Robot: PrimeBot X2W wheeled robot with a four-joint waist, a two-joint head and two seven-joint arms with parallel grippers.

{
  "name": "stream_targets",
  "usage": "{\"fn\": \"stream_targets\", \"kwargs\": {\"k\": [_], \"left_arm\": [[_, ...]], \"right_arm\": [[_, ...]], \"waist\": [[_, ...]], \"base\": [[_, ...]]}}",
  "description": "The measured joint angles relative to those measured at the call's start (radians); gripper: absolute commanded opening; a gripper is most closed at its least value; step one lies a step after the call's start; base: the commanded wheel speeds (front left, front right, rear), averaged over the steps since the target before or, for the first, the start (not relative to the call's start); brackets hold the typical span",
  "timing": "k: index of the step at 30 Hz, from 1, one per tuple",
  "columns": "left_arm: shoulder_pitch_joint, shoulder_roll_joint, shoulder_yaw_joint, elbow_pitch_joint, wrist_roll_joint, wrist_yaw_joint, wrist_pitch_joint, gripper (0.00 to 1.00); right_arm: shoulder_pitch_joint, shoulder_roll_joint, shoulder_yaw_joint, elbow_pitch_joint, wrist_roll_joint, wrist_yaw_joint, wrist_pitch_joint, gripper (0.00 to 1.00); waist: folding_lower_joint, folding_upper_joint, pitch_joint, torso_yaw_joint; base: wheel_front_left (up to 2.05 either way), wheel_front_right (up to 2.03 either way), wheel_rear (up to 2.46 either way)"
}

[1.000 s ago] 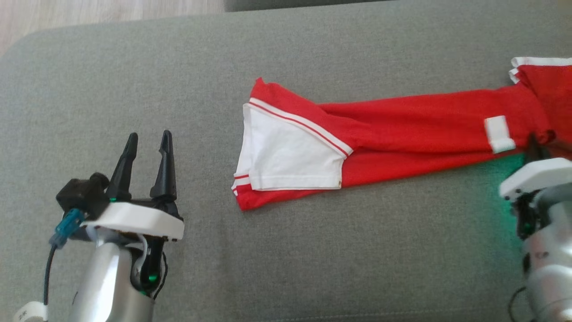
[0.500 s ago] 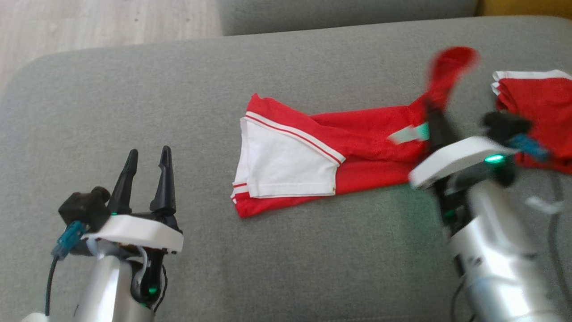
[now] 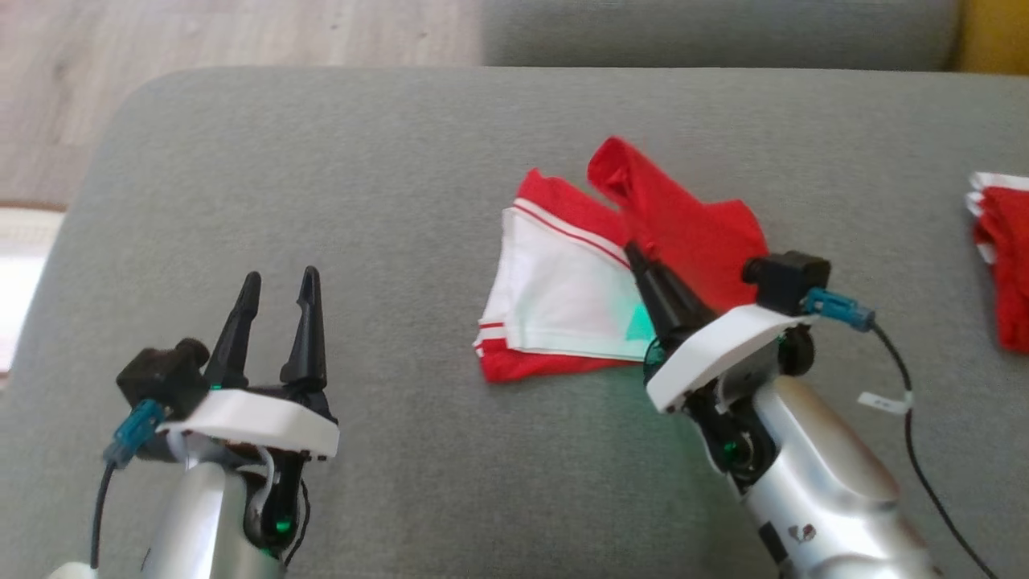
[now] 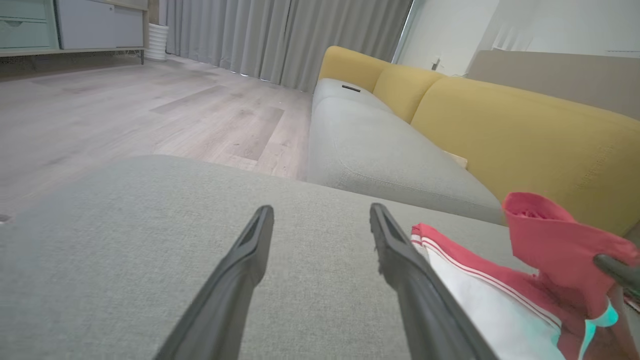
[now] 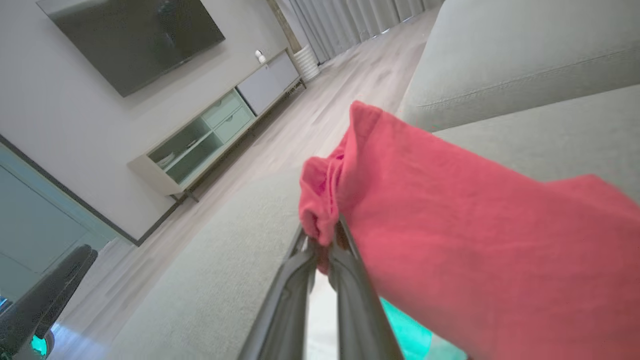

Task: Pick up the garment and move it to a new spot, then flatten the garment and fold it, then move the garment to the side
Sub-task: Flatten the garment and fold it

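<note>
The red-and-white garment (image 3: 563,305) lies near the middle of the grey sofa cushion (image 3: 362,161). Its white panel is flat against the fabric, while one red end is raised and doubled back over the rest — the folding step of the task, by the look of it. The right gripper (image 3: 635,253) carries that end, its two dark fingers pressed together on a bunched pinch of red cloth that drapes from the tips in the right wrist view. Well apart to the left, the left gripper (image 3: 277,281) hovers over bare cushion, fingers spread and holding nothing. A second red item (image 3: 1001,265) sits at the cushion's far right, apart from the work, and wooden floor (image 3: 241,32) shows beyond. The next move likely calls for carrying the raised end across to the white hem, laying it down squarely and only then letting go — too early a release would probably leave the fold crooked.
</note>
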Motion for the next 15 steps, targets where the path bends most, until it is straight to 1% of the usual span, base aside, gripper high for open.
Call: {"fn": "stream_targets", "kwargs": {"k": [10, 12, 13, 14, 15], "left_arm": [[0.001, 0.0, -0.018, 0.003, -0.007, 0.004, 0.0, 1.0], [0.001, 0.0, -0.023, 0.003, -0.007, 0.004, 0.0, 1.0], [0.001, 0.0, -0.025, 0.004, -0.007, 0.004, 0.0, 1.0], [0.001, 0.0, -0.025, 0.004, -0.007, 0.004, 0.0, 1.0], [0.001, 0.0, -0.025, 0.004, -0.007, 0.004, 0.0, 1.0]], "right_arm": [[-0.062, -0.002, 0.165, 0.126, 0.121, 0.0, -0.052, 0.0], [-0.079, -0.002, 0.205, 0.152, 0.142, 0.0, -0.058, 0.0], [-0.092, -0.002, 0.239, 0.188, 0.156, 0.0, -0.07, 0.0], [-0.096, -0.004, 0.262, 0.197, 0.165, 0.0, -0.074, 0.09], [-0.096, -0.007, 0.284, 0.197, 0.185, 0.0, -0.077, 0.93]], "waist": [[0.0, 0.0, 0.017, 0.092], [0.0, 0.0, 0.022, 0.103], [0.0, 0.0, 0.028, 0.108], [0.0, 0.0, 0.03, 0.11], [0.0, 0.0, 0.032, 0.111]], "base": [[0.0, 0.0, 0.0], [0.0, 0.0, 0.0], [0.0, 0.0, 0.0], [0.0, 0.0, 0.0], [0.0, 0.0, 0.0]]}}
